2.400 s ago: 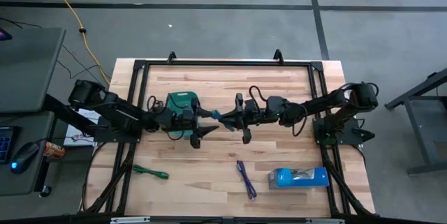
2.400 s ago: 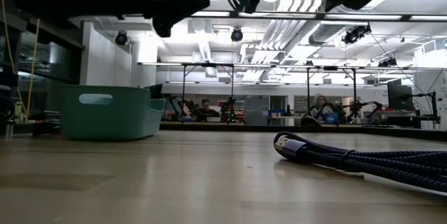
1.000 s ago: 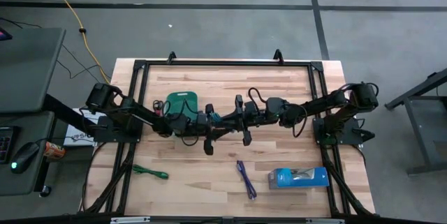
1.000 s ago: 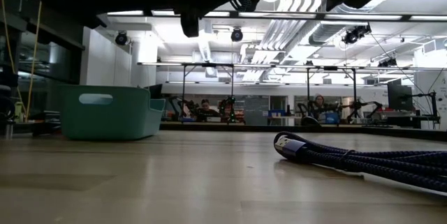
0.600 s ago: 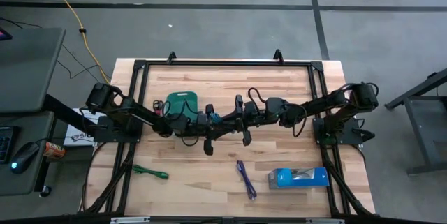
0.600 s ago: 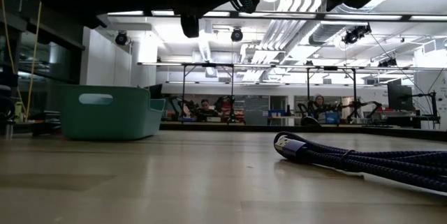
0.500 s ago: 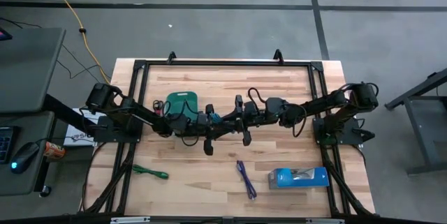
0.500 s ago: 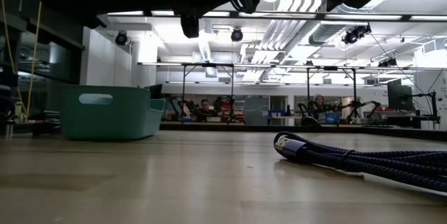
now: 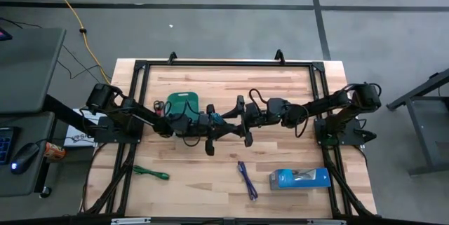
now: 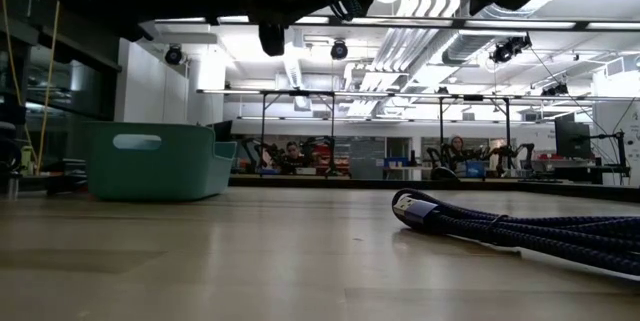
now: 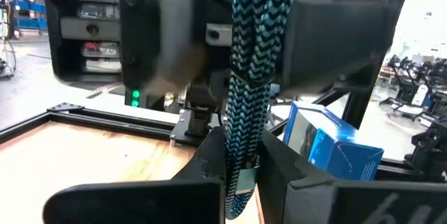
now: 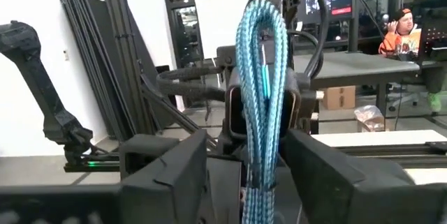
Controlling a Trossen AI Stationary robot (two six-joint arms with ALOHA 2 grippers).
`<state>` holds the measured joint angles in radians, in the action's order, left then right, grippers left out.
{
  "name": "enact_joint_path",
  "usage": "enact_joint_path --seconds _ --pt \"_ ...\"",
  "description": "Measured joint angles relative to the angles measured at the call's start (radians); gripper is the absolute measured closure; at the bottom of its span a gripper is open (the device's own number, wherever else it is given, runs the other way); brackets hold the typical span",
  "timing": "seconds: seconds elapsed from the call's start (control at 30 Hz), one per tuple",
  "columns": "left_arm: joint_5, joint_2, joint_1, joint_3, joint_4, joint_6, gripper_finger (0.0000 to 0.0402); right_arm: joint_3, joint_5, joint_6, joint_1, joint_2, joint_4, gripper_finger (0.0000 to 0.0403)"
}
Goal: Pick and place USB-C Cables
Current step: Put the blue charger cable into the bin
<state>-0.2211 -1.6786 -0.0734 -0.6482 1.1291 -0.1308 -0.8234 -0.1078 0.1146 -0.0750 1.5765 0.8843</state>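
Observation:
The light blue USB-C cable (image 9: 218,118) hangs in the air over the middle of the table, between my two grippers. My left gripper (image 9: 212,121) is shut on it. My right gripper (image 12: 255,175) faces it from the table's right and is open. Its fingers stand on either side of the bundle (image 12: 260,77) with a gap on each side. The dark blue-purple cable (image 9: 247,179) and the green cable (image 9: 151,174) lie flat on the table near its front edge. My left gripper pinches the light blue bundle near one end (image 11: 239,172) between its two fingers. The fingers come level from the table's left. The bundle stands up from the fingertips, and it is lifted clear of the table.
A teal tray (image 9: 184,102) stands just behind my left gripper. A bright blue box (image 9: 300,178) lies at the front right. A dark metal frame (image 9: 224,64) borders the wooden table. In the low view the purple cable (image 10: 500,226) lies close to the camera.
My right gripper has opened and let go of the light blue cable, which stays in the air in my left gripper. My left arm has moved toward my right gripper, and my right arm has hardly moved.

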Motion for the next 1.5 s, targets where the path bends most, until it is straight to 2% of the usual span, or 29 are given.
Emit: enact_joint_path --seconds 0.13,0.33,0.63,0.87,0.93,1.2,1.3,1.37,1.5 --pt "0.0 0.043 0.003 0.016 -0.07 0.007 0.0383 0.0 0.049 -0.01 0.002 -0.067 -0.13 0.0181" --pt "-0.011 0.221 0.029 0.087 -0.227 0.019 0.0383 0.023 0.167 -0.071 -0.024 -0.193 -0.282 0.0176" --pt "-0.083 0.576 0.039 0.264 -0.432 0.037 0.0383 0.222 0.344 -0.093 -0.059 -0.45 -0.279 0.0176" --pt "-0.082 0.806 0.056 0.291 -0.8 -0.028 0.0383 0.329 0.343 -0.087 -0.061 -0.594 -0.242 0.0176" --pt "-0.087 0.836 0.06 0.293 -0.852 -0.049 0.0383 0.346 0.343 -0.088 -0.063 -0.604 -0.22 0.0176" --pt "-0.105 0.823 0.06 0.292 -0.857 -0.054 0.0383 0.351 0.341 -0.088 -0.063 -0.601 -0.199 0.0176" --pt "-0.135 0.823 0.06 0.291 -0.873 -0.107 0.0383 0.351 0.341 -0.088 -0.063 -0.601 -0.203 0.0176" --pt "-0.199 0.82 0.06 0.288 -0.945 -0.17 0.0383 0.351 0.341 -0.088 -0.063 -0.601 -0.204 0.0176" --pt "-0.271 0.82 0.079 0.227 -1.24 -0.356 0.0383 0.351 0.341 -0.066 -0.063 -0.601 -0.216 0.0176"
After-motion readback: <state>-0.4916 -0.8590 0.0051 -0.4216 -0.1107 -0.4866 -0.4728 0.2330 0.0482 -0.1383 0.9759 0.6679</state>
